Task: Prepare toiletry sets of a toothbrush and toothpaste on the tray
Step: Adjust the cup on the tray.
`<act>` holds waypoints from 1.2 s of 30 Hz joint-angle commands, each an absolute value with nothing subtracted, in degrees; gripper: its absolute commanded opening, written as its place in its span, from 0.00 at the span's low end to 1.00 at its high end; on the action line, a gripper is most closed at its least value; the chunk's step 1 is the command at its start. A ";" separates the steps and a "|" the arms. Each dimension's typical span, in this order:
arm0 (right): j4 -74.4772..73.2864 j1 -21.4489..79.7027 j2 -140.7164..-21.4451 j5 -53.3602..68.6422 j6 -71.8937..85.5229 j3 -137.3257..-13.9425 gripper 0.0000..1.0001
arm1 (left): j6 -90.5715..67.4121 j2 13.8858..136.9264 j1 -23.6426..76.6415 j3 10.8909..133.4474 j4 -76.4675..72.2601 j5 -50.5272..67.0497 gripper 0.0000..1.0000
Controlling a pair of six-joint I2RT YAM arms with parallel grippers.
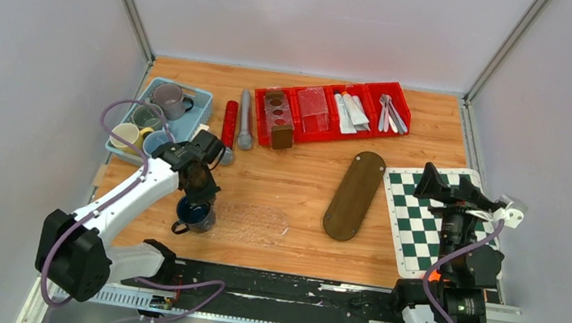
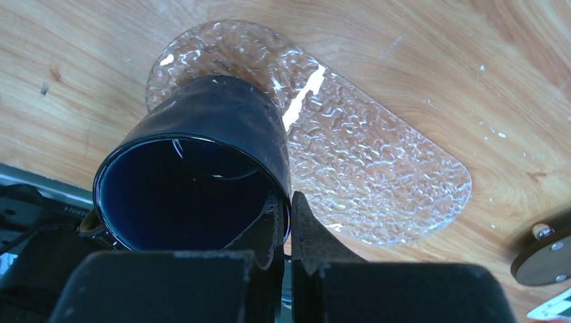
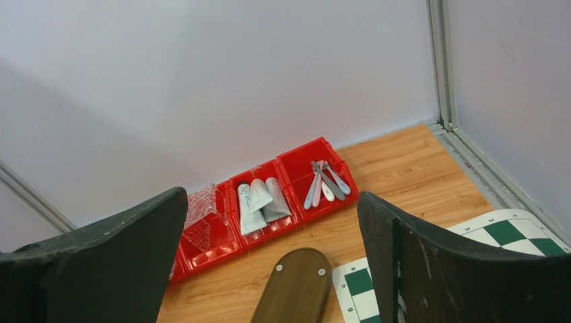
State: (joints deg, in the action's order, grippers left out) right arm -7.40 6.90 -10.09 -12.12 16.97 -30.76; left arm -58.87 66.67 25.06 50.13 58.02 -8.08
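Pinching the wall of the dark blue mug [image 2: 202, 128], one finger inside and one outside, the left hand [image 2: 289, 222] shows its grip in its wrist view and the top external view; the mug sits at the end of the clear tray [image 2: 377, 168]. Neighbouring red bins [image 3: 296, 158] hold toothpaste tubes [image 3: 256, 202] and toothbrushes [image 3: 323, 182], well beyond the right hand [image 3: 271, 202], spread wide and empty.

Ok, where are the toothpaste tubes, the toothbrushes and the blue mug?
toothpaste tubes [image 3: 247, 214], right wrist view, flat body of the left tube
toothbrushes [image 3: 322, 182], right wrist view, bundled handles
blue mug [image 2: 222, 111], left wrist view, outer wall
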 commanded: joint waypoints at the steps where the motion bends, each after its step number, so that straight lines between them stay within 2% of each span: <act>1: -5.27 7.76 -8.83 -13.25 15.30 -30.67 1.00 | -66.06 67.76 25.22 51.05 60.30 -10.91 0.00; 11: -4.66 9.04 -6.45 -13.98 13.46 -30.17 1.00 | -75.79 70.42 25.22 51.98 57.74 -14.74 0.00; 26: -4.48 9.62 -5.62 -13.68 13.22 -30.06 1.00 | -80.21 71.33 25.22 52.28 54.74 -15.06 0.00; 33: -4.48 9.68 -5.65 -13.62 13.10 -29.97 1.00 | -80.38 69.98 25.22 50.30 51.84 -13.04 0.13; 36: -4.44 9.71 -5.55 -13.57 13.07 -29.97 1.00 | -80.68 67.23 25.22 49.56 50.99 -13.77 0.35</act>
State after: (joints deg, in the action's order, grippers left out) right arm -6.44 9.26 -6.28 -13.43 13.80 -29.98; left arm -78.06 70.67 25.06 50.65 54.94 -13.34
